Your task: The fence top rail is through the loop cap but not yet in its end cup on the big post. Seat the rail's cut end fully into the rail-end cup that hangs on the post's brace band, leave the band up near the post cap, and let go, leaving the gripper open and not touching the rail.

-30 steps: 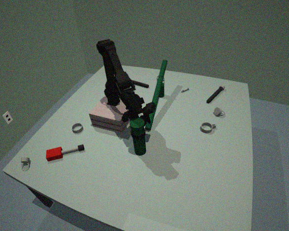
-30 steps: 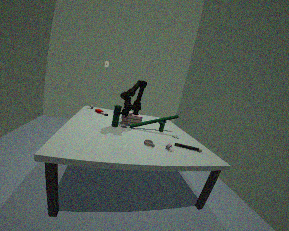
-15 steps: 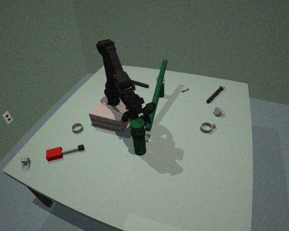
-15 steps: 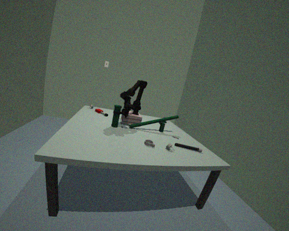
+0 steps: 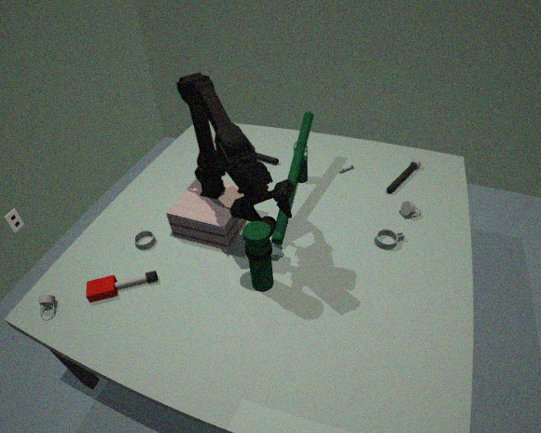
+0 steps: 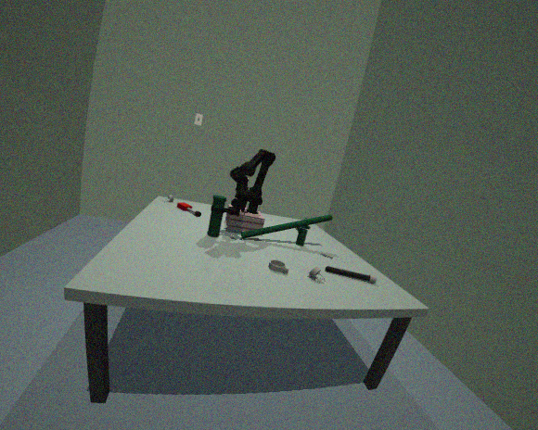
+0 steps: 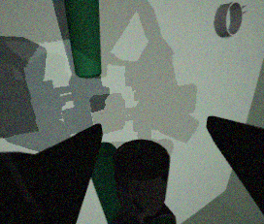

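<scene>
The green rail [image 5: 298, 170] [image 6: 279, 227] [image 7: 84, 43] runs through the loop cap on the small post [image 5: 303, 174] [image 6: 301, 237]. It slopes down, its cut end low beside the big green post [image 5: 262, 275] [image 6: 214, 225] and outside the cup. The dark rail-end cup [image 5: 270, 226] [image 6: 233, 210] [image 7: 142, 161] sticks out from the post's upper part, above the rail's cut end. The dark band [image 5: 259, 255] is around the post below its cap. My gripper [image 5: 274, 217] [image 7: 153, 125] is open, its fingers spread on both sides of the cup; contact cannot be told.
The arm stands on pinkish blocks [image 5: 197, 216] [image 6: 245, 223]. A red-handled tool [image 5: 102, 288] [image 6: 185, 206] and a ring [image 5: 145, 246] lie left in the top view. A loose band [image 5: 386, 245] [image 6: 277, 267], a loose cap [image 5: 408, 209] and a dark rod [image 5: 402, 177] [image 6: 349, 273] lie right.
</scene>
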`<action>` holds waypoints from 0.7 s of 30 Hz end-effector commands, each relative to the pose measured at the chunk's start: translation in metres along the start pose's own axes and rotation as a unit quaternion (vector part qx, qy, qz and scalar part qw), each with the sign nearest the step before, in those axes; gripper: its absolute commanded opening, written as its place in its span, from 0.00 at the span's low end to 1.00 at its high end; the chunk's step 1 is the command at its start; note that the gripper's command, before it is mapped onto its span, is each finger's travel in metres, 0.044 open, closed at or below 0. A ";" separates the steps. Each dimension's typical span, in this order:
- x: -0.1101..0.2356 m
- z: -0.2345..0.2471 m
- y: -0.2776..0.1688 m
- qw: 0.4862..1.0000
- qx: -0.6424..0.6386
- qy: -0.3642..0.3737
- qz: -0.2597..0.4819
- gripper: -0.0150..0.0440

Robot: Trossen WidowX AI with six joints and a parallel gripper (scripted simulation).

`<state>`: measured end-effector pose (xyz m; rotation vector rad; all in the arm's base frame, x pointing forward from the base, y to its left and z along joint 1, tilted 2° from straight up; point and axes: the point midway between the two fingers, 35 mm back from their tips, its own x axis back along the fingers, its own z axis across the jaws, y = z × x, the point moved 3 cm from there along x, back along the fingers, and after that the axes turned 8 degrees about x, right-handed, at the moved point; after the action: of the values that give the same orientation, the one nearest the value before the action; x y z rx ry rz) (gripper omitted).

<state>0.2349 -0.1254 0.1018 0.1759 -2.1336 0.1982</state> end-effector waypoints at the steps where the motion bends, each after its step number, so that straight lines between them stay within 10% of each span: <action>1: 0.010 -0.007 0.010 1.000 -0.004 0.002 0.001 1.00; 8: 0.014 -0.012 0.017 1.000 -0.024 0.000 -0.001 1.00; 21: 0.061 -0.053 0.087 0.883 -0.470 0.011 0.004 1.00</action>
<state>0.2361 -0.0697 0.1442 -0.1026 -2.0945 -0.3219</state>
